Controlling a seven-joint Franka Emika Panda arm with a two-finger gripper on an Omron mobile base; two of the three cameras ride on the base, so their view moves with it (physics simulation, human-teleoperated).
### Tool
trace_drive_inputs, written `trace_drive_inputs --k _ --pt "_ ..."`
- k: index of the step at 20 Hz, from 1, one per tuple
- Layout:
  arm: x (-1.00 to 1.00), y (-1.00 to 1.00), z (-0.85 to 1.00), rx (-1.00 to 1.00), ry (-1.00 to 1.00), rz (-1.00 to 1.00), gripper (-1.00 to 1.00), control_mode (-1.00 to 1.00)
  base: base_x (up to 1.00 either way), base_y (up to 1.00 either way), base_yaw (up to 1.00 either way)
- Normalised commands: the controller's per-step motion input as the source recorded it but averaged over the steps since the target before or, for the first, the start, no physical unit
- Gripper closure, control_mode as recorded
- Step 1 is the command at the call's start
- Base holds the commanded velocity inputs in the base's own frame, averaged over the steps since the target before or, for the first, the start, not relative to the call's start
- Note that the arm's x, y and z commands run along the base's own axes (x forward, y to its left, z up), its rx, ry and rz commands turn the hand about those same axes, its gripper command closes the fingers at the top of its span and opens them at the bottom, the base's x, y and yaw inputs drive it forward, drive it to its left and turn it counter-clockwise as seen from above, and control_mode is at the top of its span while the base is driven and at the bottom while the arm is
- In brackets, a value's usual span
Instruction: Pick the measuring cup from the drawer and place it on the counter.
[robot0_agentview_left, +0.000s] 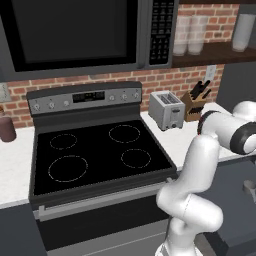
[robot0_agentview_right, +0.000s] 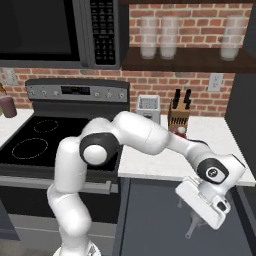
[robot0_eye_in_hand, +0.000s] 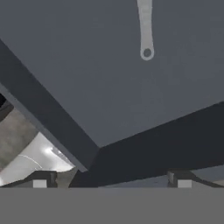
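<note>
Drawer open, measuring cup not yet grasped.
The counter (robot0_agentview_right: 210, 131) awaits the cup; inside the dark drawer (robot0_eye_in_hand: 100, 78) the measuring cup's handle (robot0_eye_in_hand: 145, 30) lies on the floor, its bowl cut off by the frame edge, ahead of the gripper (robot0_eye_in_hand: 112, 181), whose jaws stand wide apart and empty.

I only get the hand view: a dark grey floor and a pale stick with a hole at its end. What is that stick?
Observer: It looks like the handle of the measuring cup, which is in the open drawer below the arm's hand.
Operator: Where is that drawer?
Observer: Just right of the stove, under the white counter.
Operator: Anything on the counter?
Observer: A toaster and a knife block at the back.
</note>
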Motion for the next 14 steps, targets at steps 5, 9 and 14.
trace_drive_inputs --k 5,9,14 --pt "0.16 -0.07 -0.12 -0.01 0.01 0.12 -1.00 -1.00 0.00 0.00 0.00" --pt "0.00 -0.90 -0.66 0.00 -0.01 0.32 -1.00 -1.00 0.00 0.00 0.00" --pt "0.14 -0.17 -0.25 0.01 -0.08 0.23 -1.00 -1.00 0.00 0.00 0.00"
